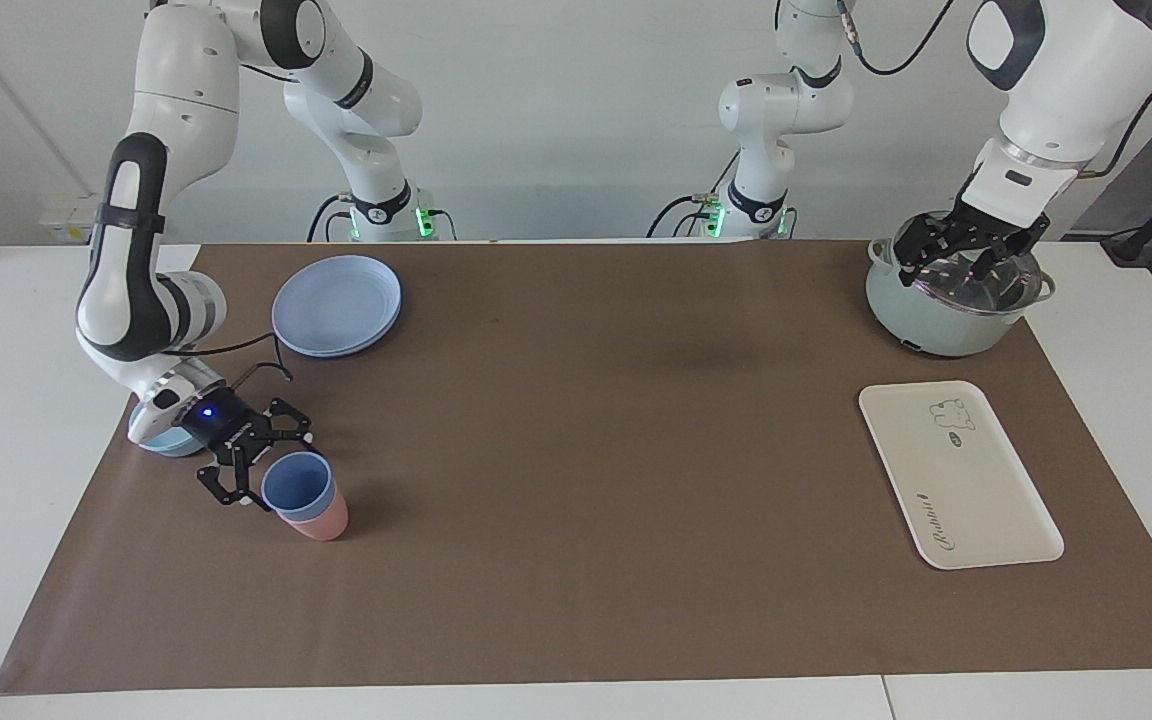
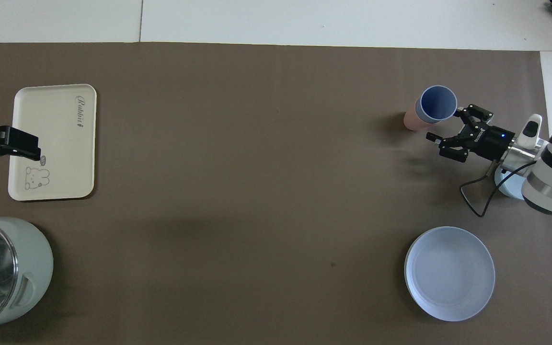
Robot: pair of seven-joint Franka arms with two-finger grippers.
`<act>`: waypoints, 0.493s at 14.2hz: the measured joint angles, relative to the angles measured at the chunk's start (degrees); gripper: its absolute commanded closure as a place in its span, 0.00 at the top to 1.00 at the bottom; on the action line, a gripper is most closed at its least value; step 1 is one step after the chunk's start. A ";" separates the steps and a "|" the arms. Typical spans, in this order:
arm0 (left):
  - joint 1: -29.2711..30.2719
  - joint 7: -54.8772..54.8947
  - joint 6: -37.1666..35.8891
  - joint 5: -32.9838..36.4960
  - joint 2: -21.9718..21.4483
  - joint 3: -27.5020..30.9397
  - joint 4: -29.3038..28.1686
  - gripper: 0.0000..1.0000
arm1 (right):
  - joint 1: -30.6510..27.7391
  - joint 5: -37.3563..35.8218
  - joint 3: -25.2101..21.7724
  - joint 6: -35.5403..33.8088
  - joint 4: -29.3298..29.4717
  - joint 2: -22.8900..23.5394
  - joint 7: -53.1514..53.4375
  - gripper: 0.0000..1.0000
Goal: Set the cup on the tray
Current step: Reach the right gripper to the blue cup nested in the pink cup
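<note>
The periwinkle-blue cup (image 1: 294,483) (image 2: 437,102) stands nested in a salmon-pink tumbler (image 1: 324,523) (image 2: 410,120) on the brown mat, toward the right arm's end of the table. My right gripper (image 1: 271,466) (image 2: 444,125) is open and low, right beside the cup at rim height, with its fingers spread on either side of the cup's edge. The cream-white tray (image 1: 976,500) (image 2: 60,124) with the bear drawing lies flat toward the left arm's end. My left gripper (image 1: 966,256) (image 2: 15,143) waits open over the tray.
A pale green pot (image 1: 936,325) (image 2: 34,258) stands nearer to the robots than the tray. A round blue plate (image 1: 336,305) (image 2: 448,273) lies nearer to the robots than the cup. A low light-blue bowl (image 1: 164,442) (image 2: 507,186) sits under the right wrist.
</note>
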 measured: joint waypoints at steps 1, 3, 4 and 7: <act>0.00 0.00 0.00 0.00 0.00 0.00 -0.01 1.00 | 0.25 0.21 0.01 0.02 0.04 0.00 0.00 1.00; 0.00 0.00 -0.05 0.00 0.00 0.00 -0.02 1.00 | 0.58 0.53 0.01 0.02 0.08 0.00 0.00 1.00; 0.00 0.00 -0.22 0.00 0.00 0.00 -0.02 1.00 | 0.68 0.64 0.01 0.02 0.09 0.00 0.00 1.00; 0.00 0.00 -0.90 0.00 0.00 0.00 -0.02 1.00 | 0.81 1.00 0.01 0.98 0.44 0.03 0.00 1.00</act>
